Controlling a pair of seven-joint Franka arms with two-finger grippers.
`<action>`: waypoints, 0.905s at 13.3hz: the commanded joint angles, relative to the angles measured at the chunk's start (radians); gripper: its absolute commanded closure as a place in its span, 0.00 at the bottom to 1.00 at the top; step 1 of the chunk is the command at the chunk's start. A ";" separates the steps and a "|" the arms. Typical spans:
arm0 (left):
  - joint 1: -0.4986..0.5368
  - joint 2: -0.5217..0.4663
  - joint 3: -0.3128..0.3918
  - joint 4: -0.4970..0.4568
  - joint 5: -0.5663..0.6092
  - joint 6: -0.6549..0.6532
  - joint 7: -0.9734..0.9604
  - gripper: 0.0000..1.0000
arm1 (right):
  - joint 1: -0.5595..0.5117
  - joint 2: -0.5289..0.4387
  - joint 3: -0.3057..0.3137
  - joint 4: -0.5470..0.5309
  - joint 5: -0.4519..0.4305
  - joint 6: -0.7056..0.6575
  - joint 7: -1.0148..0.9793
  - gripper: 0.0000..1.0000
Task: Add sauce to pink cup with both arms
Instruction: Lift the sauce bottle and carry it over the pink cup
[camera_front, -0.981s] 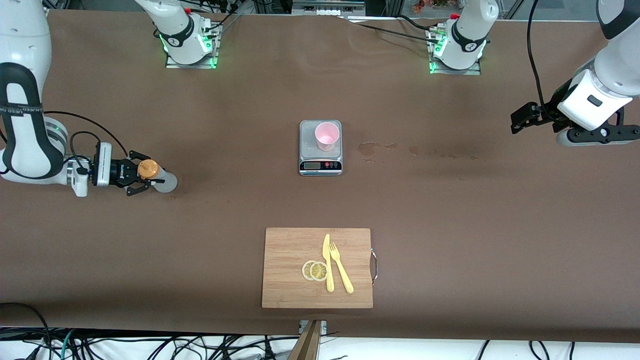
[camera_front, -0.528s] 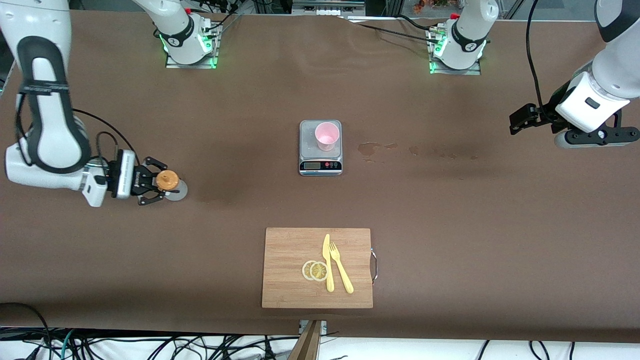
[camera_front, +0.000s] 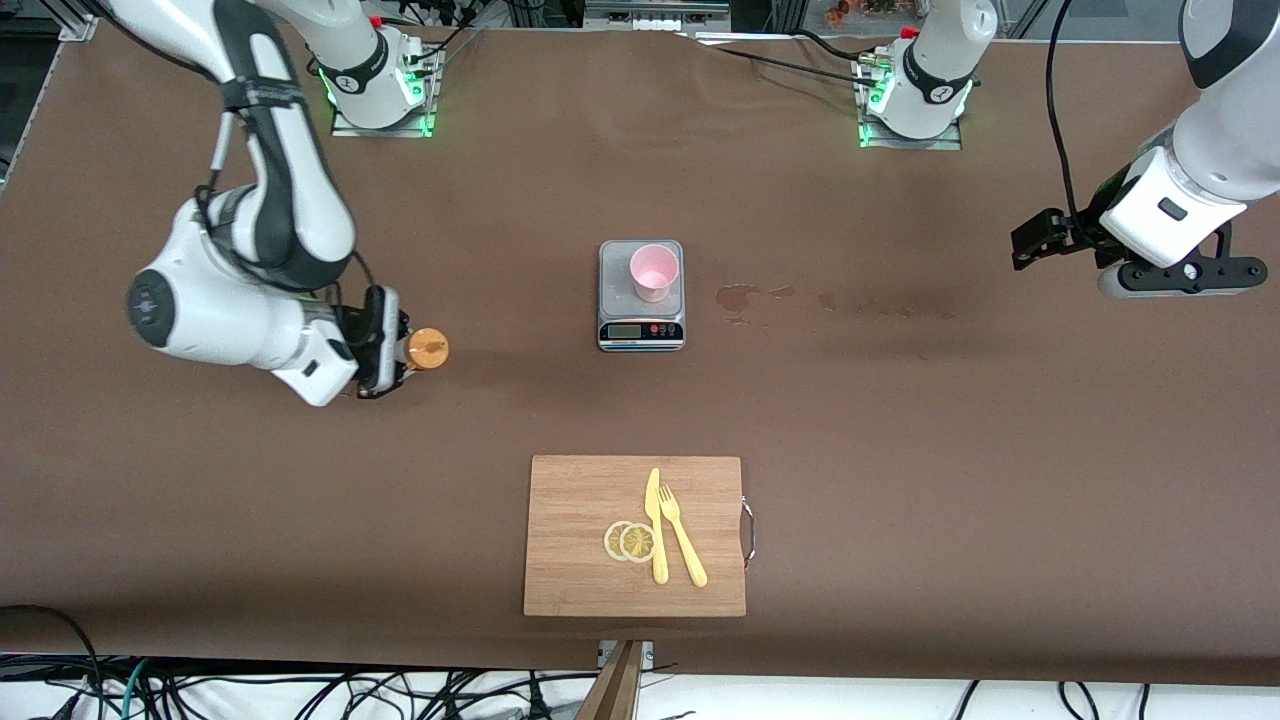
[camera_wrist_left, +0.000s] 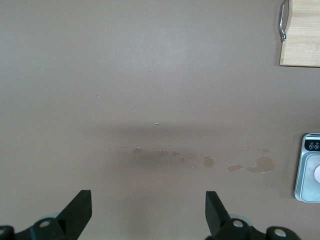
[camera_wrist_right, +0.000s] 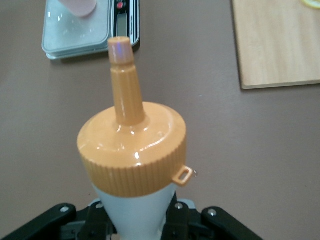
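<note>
The sauce bottle (camera_front: 427, 349) is held clamped by the right gripper (camera_front: 392, 345), nozzle aimed toward the pink cup (camera_front: 654, 272) for pouring; the left gripper (camera_wrist_left: 148, 212) waits, spread empty.

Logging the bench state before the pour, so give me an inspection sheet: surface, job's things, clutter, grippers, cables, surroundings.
Surface: brown table, wet spills beside the scale.
Job's things: sauce bottle held above the table toward the right arm's end; pink cup upright on the grey scale.
Clutter: cutting board with lemon slices, yellow knife and fork.
Grippers: right gripper shut on the bottle; left gripper open, empty, waiting.
Cables: black cable on the left arm; a tangle below the table edge.
Surroundings: lab equipment beyond the far table edge.
</note>
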 joint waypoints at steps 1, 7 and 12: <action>0.007 0.014 -0.003 0.028 -0.011 -0.009 0.010 0.00 | 0.096 -0.010 -0.025 0.043 -0.154 -0.033 0.132 0.86; 0.007 0.014 -0.001 0.033 -0.011 -0.011 0.018 0.00 | 0.302 0.070 -0.037 0.191 -0.349 -0.244 0.463 0.86; 0.005 0.016 -0.003 0.033 -0.011 -0.011 0.007 0.00 | 0.397 0.136 -0.031 0.266 -0.409 -0.329 0.657 0.86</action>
